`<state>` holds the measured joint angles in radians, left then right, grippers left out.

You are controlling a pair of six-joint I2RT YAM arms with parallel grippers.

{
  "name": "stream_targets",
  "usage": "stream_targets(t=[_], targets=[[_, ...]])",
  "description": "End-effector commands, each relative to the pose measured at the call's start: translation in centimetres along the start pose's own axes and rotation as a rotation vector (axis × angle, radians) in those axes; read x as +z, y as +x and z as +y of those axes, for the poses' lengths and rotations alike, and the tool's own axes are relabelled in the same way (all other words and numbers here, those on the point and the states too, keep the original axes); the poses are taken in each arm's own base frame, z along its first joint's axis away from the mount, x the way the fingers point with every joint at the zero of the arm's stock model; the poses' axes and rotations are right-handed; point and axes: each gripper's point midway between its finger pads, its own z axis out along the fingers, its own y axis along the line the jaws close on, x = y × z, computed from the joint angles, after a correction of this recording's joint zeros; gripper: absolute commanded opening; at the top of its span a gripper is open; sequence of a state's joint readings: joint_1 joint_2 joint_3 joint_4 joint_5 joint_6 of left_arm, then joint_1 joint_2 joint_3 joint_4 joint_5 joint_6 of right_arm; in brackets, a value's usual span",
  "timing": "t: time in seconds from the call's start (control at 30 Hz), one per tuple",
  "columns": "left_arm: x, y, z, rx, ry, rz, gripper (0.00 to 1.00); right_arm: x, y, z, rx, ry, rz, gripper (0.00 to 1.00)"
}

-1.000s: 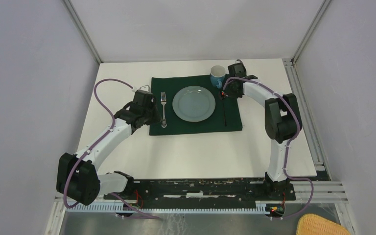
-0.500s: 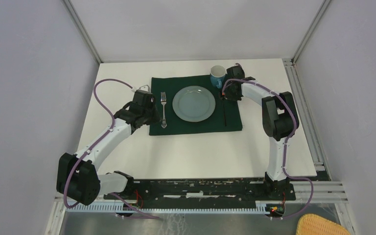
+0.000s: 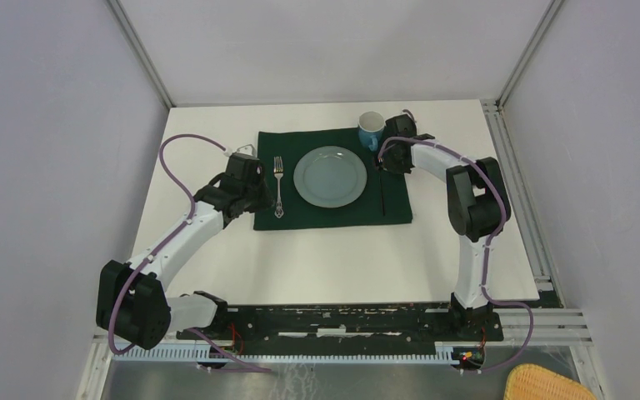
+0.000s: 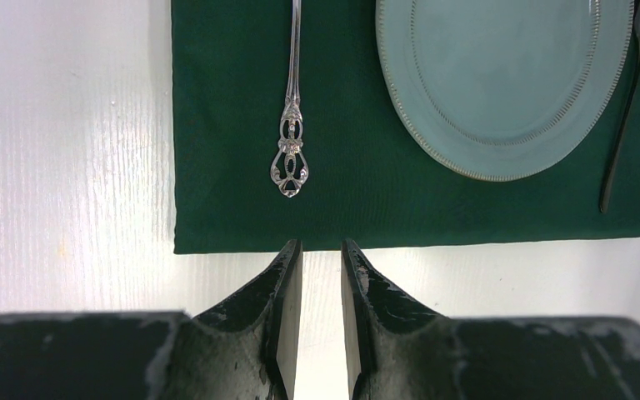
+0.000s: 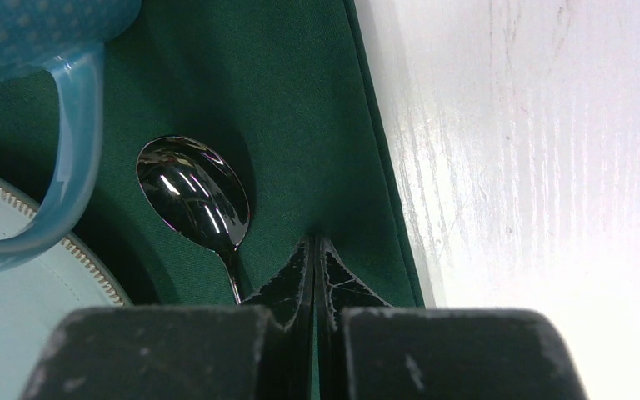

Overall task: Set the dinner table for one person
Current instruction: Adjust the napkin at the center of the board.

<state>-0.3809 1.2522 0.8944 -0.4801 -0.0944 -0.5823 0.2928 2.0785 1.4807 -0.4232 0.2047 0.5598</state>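
Note:
On the white dinner table (image 3: 325, 258) lies a dark green cloth (image 3: 333, 212). It carries a pale blue plate (image 3: 329, 176), a silver fork (image 3: 279, 187) to the plate's left and a black spoon (image 3: 382, 190) to its right. A blue mug (image 3: 371, 127) stands at the cloth's far right corner. My left gripper (image 4: 321, 250) hovers by the cloth's near left edge, short of the fork (image 4: 291, 125), a little open and empty. My right gripper (image 5: 314, 242) is shut, its tips down on the cloth (image 5: 300, 100) just right of the spoon bowl (image 5: 193, 193).
Grey walls and metal rails enclose the table on three sides. A yellow woven basket (image 3: 550, 385) sits below the table's near right corner. The mug handle (image 5: 58, 167) and the plate rim (image 5: 17, 283) lie close to the left of the right gripper.
The right arm has moved slightly down, bringing its gripper onto the cloth. The left arm and the tableware have not moved.

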Motion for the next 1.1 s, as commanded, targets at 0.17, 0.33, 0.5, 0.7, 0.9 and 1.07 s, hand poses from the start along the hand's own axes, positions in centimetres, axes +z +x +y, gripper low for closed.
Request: stream_targets(t=[0.17, 0.33, 0.5, 0.7, 0.9, 1.07], targets=[[-0.4, -1.6, -1.0, -0.014, 0.043, -0.05, 0.31, -0.9, 3.2, -2.3, -0.007, 0.087, 0.088, 0.0], [-0.4, -1.5, -0.9, -0.014, 0.042, -0.047, 0.31, -0.9, 3.8, -2.7, -0.005, 0.089, 0.094, 0.0], [-0.3, -1.3, -0.9, -0.015, 0.045, -0.041, 0.31, -1.0, 4.3, -3.0, -0.003, 0.096, 0.101, 0.0], [-0.3, -1.3, -0.9, -0.016, 0.044, -0.041, 0.31, -0.9, 4.2, -2.9, -0.001, 0.089, 0.095, 0.0], [-0.4, -1.3, -0.8, -0.018, 0.043, -0.042, 0.31, -1.3, 3.6, -2.8, 0.001, 0.088, 0.077, 0.0], [-0.5, -1.2, -0.9, -0.018, 0.048, -0.041, 0.32, -2.2, 2.6, -2.7, 0.001, 0.089, 0.051, 0.06]])
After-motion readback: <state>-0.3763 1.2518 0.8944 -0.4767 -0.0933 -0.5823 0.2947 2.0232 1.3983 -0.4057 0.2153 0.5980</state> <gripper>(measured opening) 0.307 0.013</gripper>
